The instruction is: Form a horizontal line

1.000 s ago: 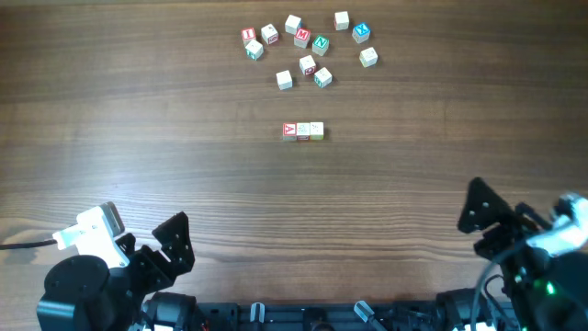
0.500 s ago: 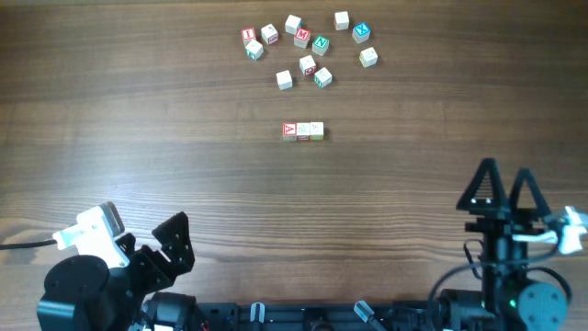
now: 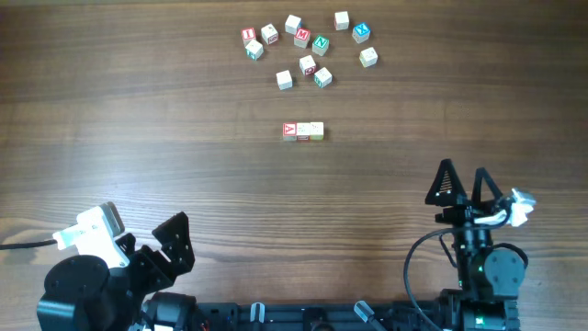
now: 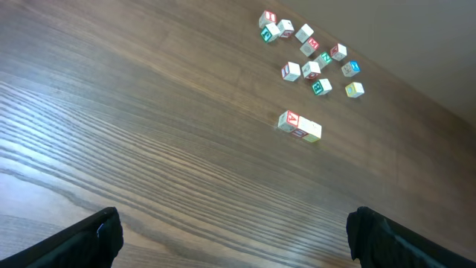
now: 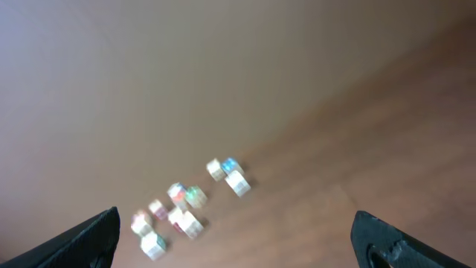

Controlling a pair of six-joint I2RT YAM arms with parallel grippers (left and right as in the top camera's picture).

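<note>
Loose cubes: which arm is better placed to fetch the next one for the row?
Probably the right. The open right gripper stands farther up the table, pointed toward the loose cubes. The left gripper sits back by the near edge, angled aside.

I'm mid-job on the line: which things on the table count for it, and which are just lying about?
For the job:
- the horizontal line, three cubes touching side by side
- the red-A cube at its left end

Lying about:
- the loose cluster of letter cubes, beyond the row and apart from it
- the black cable by the left arm
</note>
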